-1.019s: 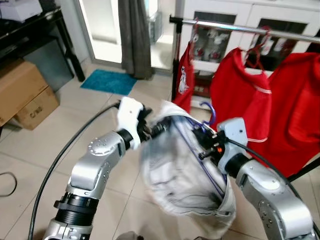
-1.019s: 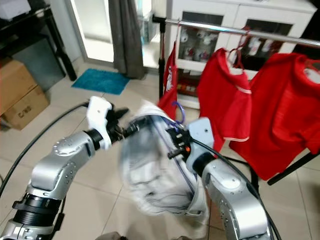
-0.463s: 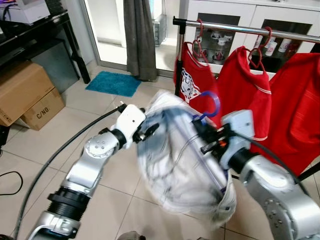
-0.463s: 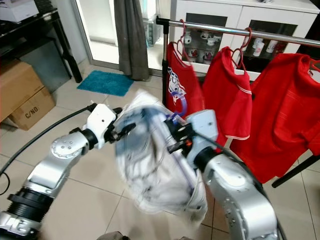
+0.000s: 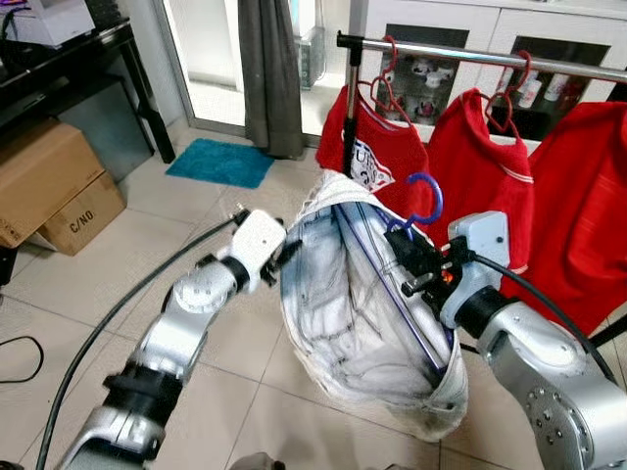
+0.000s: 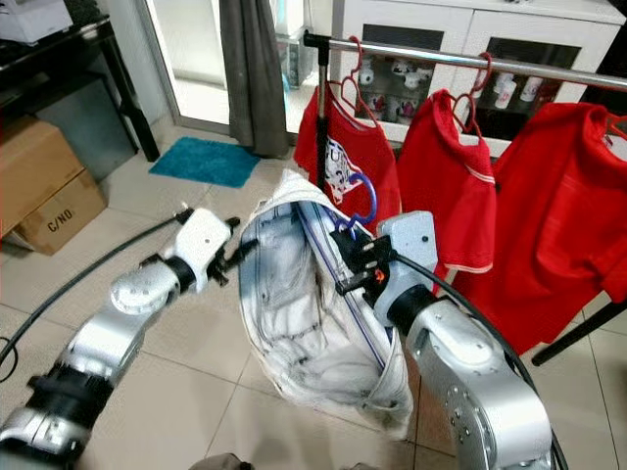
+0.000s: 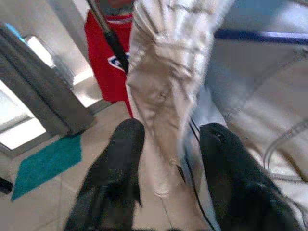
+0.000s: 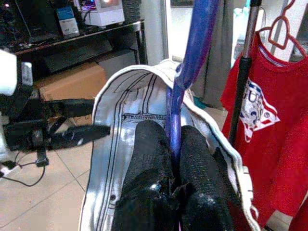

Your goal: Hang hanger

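Hanger [image 8: 185,62] pinched by right gripper [image 8: 174,144]; left gripper [image 7: 168,144] straddles garment [image 5: 353,323].

A lived-in home, by the look of a laundry corner. A metal clothes rail [image 5: 460,51] crosses from twelve to two o'clock with red shirts [image 5: 477,166] on hangers. Behind it stands a white cabinet [image 6: 509,29] with glass doors. The tiled floor [image 5: 118,264] carries a teal mat [image 5: 217,162] at eleven beneath a grey curtain [image 5: 266,73], and cardboard boxes [image 5: 49,191] sit at nine under a black table [image 5: 69,54].
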Controlling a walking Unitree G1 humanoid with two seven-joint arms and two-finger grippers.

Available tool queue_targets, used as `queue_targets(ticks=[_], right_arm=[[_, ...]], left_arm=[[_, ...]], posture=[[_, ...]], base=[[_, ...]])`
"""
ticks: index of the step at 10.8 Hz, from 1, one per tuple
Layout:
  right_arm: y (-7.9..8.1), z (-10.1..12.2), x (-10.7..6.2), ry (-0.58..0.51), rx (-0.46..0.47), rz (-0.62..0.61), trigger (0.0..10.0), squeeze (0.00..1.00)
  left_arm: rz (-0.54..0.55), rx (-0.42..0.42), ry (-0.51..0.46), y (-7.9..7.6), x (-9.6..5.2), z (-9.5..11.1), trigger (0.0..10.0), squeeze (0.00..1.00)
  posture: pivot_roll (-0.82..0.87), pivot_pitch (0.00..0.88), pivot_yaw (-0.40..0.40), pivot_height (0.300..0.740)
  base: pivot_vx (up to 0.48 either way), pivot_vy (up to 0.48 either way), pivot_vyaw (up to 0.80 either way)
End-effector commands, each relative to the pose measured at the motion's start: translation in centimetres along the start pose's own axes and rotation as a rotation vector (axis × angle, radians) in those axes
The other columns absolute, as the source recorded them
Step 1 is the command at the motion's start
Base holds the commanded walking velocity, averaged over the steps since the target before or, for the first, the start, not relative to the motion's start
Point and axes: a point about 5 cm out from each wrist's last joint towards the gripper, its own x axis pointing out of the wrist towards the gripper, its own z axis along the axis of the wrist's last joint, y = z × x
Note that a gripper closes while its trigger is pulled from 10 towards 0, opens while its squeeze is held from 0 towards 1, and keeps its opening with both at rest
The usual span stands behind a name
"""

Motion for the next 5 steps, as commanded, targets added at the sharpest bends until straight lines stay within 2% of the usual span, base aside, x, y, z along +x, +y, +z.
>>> queue_targets(ticks=[1, 5], right_arm=[[0.26, 1.44, -0.02, -0.069, -0.013, 0.021, 0.0, 0.00], [0.27, 1.32, 0.03, -0.062, -0.011, 0.032, 0.0, 0.00]], left_arm=[[0.008, -0.011, -0.017, 0.35, 0.17, 0.39, 0.0, 0.00], [-0.026, -0.048, -0.032, 0.22, 0.42, 0.35, 0.0, 0.00]], posture=[[-0.04, 0.000, 0.033, 0.723], [-0.04, 0.000, 0.027, 0.723]], base=[[0.000, 0.000, 0.00], [0.000, 0.000, 0.00]])
